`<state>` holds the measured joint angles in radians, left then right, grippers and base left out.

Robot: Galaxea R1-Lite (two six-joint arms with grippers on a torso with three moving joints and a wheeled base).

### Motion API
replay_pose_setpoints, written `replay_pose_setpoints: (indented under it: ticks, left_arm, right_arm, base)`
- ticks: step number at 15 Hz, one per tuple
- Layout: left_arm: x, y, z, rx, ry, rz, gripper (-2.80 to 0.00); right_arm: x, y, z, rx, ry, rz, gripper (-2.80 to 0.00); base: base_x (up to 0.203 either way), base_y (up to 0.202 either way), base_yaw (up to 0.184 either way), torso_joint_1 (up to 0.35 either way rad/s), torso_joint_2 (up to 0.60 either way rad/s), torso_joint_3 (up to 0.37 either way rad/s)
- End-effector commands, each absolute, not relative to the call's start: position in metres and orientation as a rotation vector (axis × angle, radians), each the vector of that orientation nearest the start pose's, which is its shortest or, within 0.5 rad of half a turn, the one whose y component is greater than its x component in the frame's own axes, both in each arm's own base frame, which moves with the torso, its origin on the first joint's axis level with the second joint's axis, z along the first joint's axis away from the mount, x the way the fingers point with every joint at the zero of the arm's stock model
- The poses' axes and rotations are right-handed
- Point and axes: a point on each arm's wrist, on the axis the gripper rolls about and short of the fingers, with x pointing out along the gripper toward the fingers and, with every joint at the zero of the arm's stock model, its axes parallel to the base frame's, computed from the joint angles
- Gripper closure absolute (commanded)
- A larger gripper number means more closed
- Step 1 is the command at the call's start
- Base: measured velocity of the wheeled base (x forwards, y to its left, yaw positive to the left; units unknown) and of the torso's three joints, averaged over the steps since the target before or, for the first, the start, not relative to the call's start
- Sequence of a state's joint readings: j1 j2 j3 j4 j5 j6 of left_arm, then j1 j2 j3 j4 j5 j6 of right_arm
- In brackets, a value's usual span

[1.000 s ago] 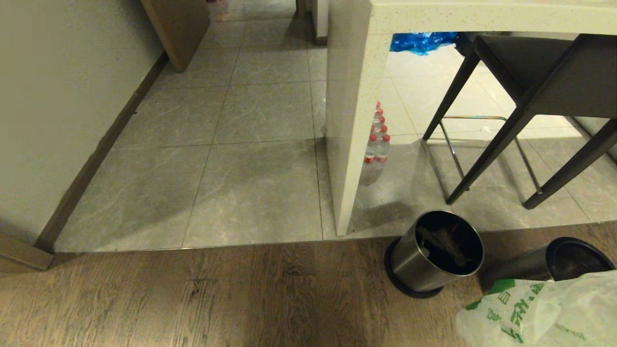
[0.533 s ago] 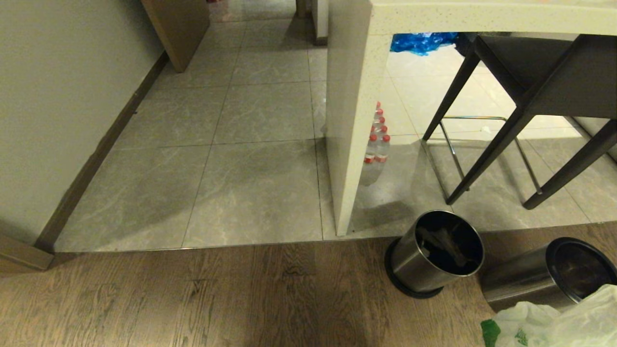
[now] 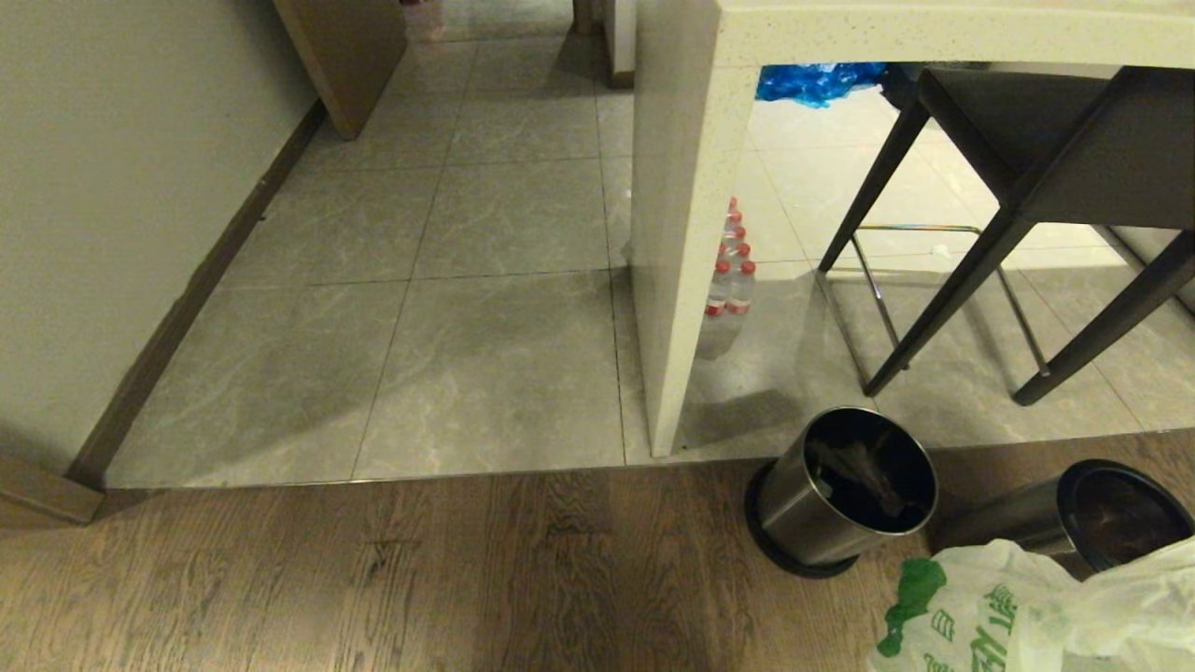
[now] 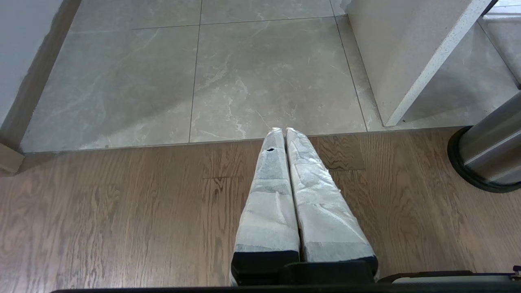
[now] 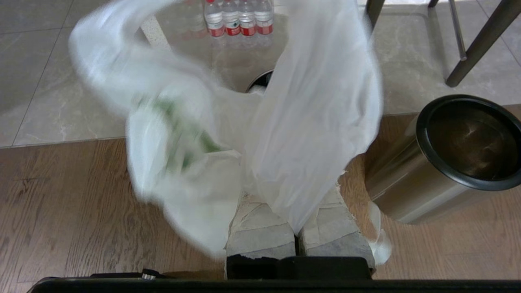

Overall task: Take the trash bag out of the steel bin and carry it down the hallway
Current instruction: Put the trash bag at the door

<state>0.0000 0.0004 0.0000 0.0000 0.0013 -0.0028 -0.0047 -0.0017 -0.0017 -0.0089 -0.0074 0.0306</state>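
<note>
Since half a second ago the trash bag (image 3: 1027, 611) has been swung back up into the near right corner, clamped between the closed fingers of the right gripper (image 5: 299, 203) above the wood floor (image 3: 373, 579), just beside the steel bin (image 3: 1074, 518); left gripper (image 4: 285, 134) closed, empty.

Green printed marks on trash bag (image 3: 990, 621), characters too crumpled and cut off to read. Red labels on water bottles (image 5: 238, 18) by counter leg, print too small to make out. Otherwise no readable txt.
</note>
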Motion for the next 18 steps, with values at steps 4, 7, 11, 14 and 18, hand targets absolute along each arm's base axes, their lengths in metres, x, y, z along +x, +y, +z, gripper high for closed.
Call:
replay_pose_setpoints:
  ticks: [4, 7, 11, 14, 18]
  left_arm:
    - [-0.0228, 0.0, 0.0755, -0.003, 0.0, 0.002, 0.0]
    - [-0.0228, 0.0, 0.0755, -0.003, 0.0, 0.002, 0.0]
    - [-0.0227, 0.0001, 0.0751, -0.005, 0.001, 0.003, 0.0]
    - [-0.0227, 0.0, 0.0755, -0.003, 0.001, 0.002, 0.0]
    - [-0.0226, 0.0, 0.0752, -0.003, 0.003, 0.002, 0.0]
  right_arm:
    - [-0.0228, -0.0001, 0.0769, 0.031, -0.009, -0.012, 0.0]
    - [-0.0228, -0.0001, 0.0769, 0.031, -0.009, -0.012, 0.0]
    - [-0.0228, -0.0001, 0.0769, 0.031, -0.009, -0.012, 0.0]
    - [-0.0228, -0.0001, 0.0769, 0.031, -0.009, -0.012, 0.0]
    - [-0.0228, -0.0001, 0.0769, 0.031, -0.009, -0.012, 0.0]
  base:
    - [0.0, 0.0, 0.0, 0.0, 0.0, 0.0]
    - [0.0, 0.0, 0.0, 0.0, 0.0, 0.0]
    - [0.0, 0.0, 0.0, 0.0, 0.0, 0.0]
    - [0.0, 0.0, 0.0, 0.0, 0.0, 0.0]
    - [0.0, 0.0, 0.0, 0.001, 0.0, 0.042]
